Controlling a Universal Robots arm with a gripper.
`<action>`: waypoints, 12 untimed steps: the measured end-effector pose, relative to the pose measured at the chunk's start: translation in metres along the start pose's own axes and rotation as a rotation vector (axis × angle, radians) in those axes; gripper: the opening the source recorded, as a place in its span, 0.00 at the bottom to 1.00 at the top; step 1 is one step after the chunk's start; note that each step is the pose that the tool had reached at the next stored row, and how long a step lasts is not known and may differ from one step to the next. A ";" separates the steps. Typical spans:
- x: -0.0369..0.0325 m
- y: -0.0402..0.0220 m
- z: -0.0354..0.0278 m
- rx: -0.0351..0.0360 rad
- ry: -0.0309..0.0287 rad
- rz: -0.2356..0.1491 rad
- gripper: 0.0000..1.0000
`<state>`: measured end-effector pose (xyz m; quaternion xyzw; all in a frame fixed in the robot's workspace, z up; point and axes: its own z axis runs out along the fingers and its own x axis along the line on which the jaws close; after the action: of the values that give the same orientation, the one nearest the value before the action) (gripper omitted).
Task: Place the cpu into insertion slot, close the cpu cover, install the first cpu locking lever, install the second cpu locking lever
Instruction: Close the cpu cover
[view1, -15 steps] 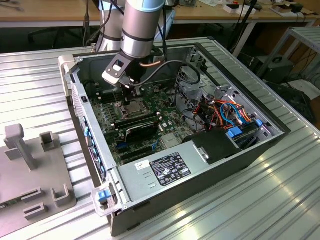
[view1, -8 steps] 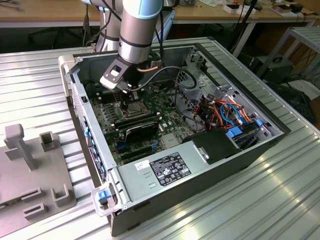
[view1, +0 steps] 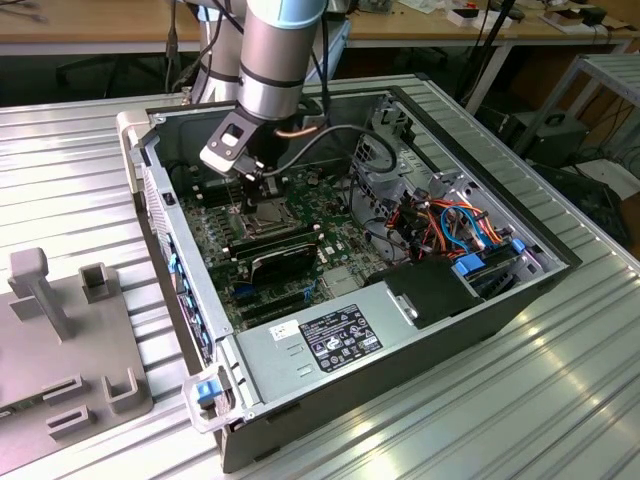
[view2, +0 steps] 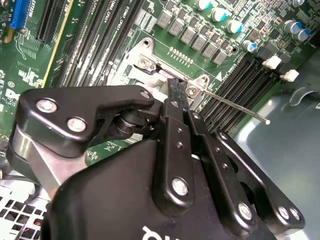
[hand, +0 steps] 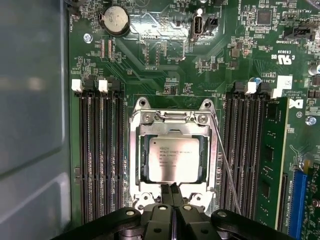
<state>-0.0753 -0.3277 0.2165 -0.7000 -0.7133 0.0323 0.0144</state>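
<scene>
at the insertion slot's (hand: 144, 160) edge the gripper (hand: 171, 189), fingers pinched together empty, touches the cpu cover (hand: 134, 165), seemingly closed over the seated cpu (hand: 172, 160); the unlatched locking lever (hand: 226, 165) wants hooking down.

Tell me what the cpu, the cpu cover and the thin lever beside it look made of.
The cpu: a metal top face, judging by its flat, matte silver-grey sheen. The cpu cover: probably stamped sheet steel, bright, with bent edges and screw tabs. The lever: seemingly bare steel wire, thin, round and glinting along its length.
</scene>
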 end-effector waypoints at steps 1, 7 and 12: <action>-0.0001 0.0024 -0.0002 0.0000 -0.0001 0.000 0.11; -0.0004 0.0158 -0.0013 -0.0002 -0.0009 0.000 0.11; -0.0006 0.0165 -0.0130 -0.0131 -0.0142 0.001 0.11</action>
<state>-0.0580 -0.3277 0.2283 -0.7003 -0.7131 0.0327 0.0047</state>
